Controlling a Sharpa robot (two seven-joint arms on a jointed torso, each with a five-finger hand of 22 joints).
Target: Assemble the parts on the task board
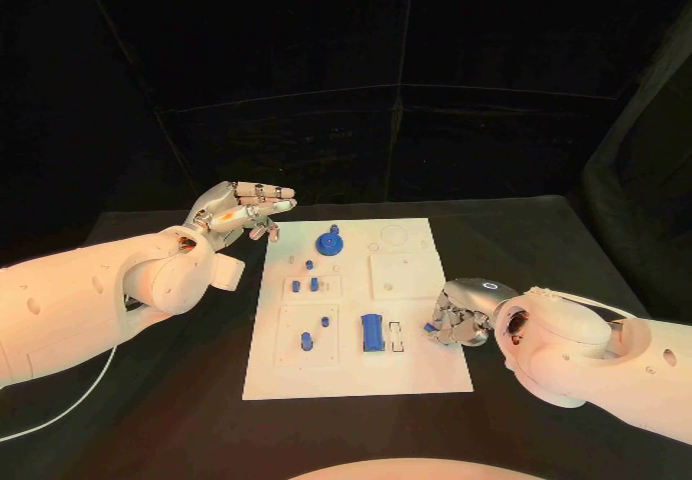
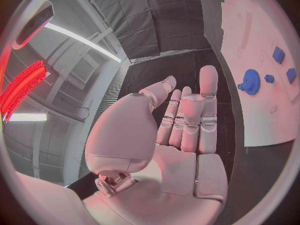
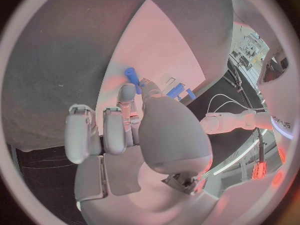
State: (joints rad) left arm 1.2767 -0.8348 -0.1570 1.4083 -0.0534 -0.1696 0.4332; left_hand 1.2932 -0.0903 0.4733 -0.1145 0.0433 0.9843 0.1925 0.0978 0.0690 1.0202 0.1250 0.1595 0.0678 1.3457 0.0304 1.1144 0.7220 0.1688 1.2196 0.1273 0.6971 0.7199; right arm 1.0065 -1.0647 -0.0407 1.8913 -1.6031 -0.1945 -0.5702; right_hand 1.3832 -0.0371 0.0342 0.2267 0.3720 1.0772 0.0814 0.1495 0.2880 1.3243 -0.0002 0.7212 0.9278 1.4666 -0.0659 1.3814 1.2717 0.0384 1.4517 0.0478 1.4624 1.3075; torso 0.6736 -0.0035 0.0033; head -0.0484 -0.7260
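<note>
The white task board (image 1: 418, 370) lies in the middle of the black table. A blue gear (image 1: 330, 243) sits near its far end, several small blue parts (image 1: 296, 286) stand in its left half, and a blue block (image 1: 372, 332) lies nearer me. My right hand (image 1: 464, 312) is at the board's right edge, fingers curled, pinching a small blue peg (image 1: 431, 327) just over the board. The right wrist view shows that peg (image 3: 132, 76) at the fingertips (image 3: 127, 92). My left hand (image 1: 238, 212) is raised beside the board's far left corner, fingers spread and holding nothing.
In the left wrist view the gear (image 2: 250, 81) and small blue parts (image 2: 279, 54) show on the board (image 2: 262, 120) beyond my open left hand (image 2: 181, 130). Black table surrounds the board, with a dark curtain behind.
</note>
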